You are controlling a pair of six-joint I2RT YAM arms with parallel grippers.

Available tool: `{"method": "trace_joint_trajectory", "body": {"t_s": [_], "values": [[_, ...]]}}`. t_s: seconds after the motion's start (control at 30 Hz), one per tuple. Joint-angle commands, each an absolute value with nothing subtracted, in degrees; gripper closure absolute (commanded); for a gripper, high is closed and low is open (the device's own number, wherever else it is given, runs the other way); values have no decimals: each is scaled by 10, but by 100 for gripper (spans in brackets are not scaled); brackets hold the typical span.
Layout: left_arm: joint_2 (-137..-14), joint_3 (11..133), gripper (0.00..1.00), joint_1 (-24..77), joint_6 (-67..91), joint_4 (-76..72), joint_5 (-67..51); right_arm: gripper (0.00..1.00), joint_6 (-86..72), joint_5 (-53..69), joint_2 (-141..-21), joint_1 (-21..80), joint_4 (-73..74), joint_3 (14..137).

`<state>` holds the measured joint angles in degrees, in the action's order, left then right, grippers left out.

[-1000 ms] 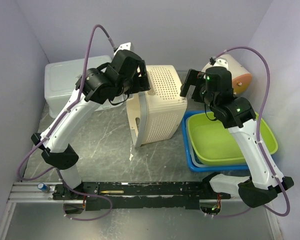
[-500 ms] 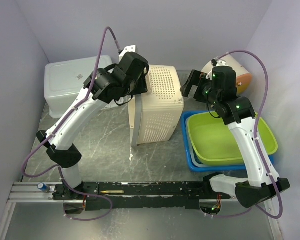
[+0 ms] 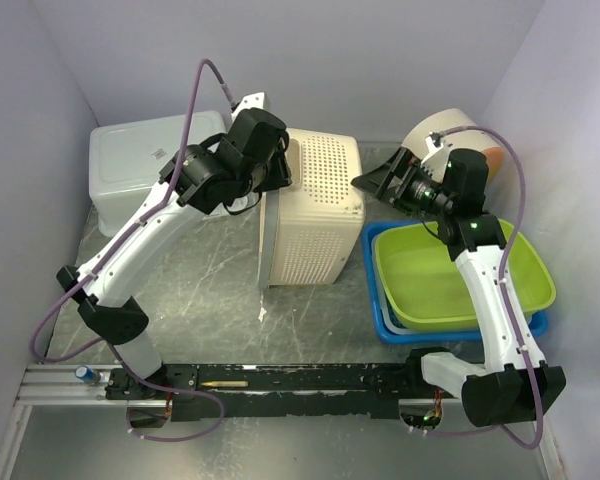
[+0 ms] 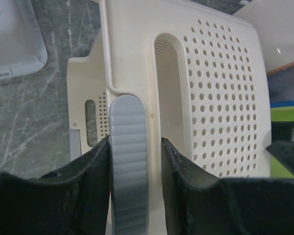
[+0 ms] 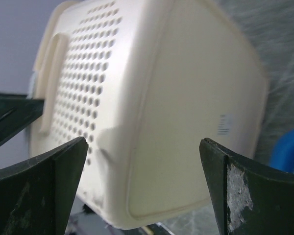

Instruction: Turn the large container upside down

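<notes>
Cream container (image 3: 315, 215) lies on its side mid-table; I read left gripper (image 3: 280, 172) clamped on its rim beside the handle slot; right gripper (image 3: 376, 182) spread wide, facing its base.

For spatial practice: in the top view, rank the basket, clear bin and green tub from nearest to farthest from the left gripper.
1. Basket: centre, held by the left gripper.
2. Clear bin: back left.
3. Green tub: right side.
</notes>
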<state>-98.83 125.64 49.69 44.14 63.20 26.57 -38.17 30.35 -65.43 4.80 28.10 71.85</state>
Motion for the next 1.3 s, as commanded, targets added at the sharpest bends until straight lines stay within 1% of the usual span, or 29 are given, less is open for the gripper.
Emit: {"method": "trace_joint_trajectory", "body": {"t_s": [0.0,0.3,0.37,0.43,0.53,0.6,0.7,0.83,1.1,1.27], "values": [[-948,1190,93,470,430,598,200,0,-498,461,-627,50,111,672],[-886,1106,93,420,431,528,125,0,-678,568,-619,52,-125,628],[-879,1097,93,413,430,520,118,0,-702,576,-623,52,-155,627],[-876,1095,93,406,429,523,121,0,-666,566,-628,53,-115,644],[-865,1084,93,394,427,524,117,0,-596,524,-634,52,5,681],[-854,1069,93,382,425,520,106,0,-582,497,-636,52,31,682],[-837,1039,93,359,419,517,89,0,-594,470,-637,52,27,663],[-821,1017,93,337,399,518,70,0,-619,466,-647,73,-15,639],[-810,987,93,318,375,522,58,0,-588,435,-715,216,-26,705],[-793,969,93,309,363,515,49,0,-642,444,-720,241,-116,695]]}}
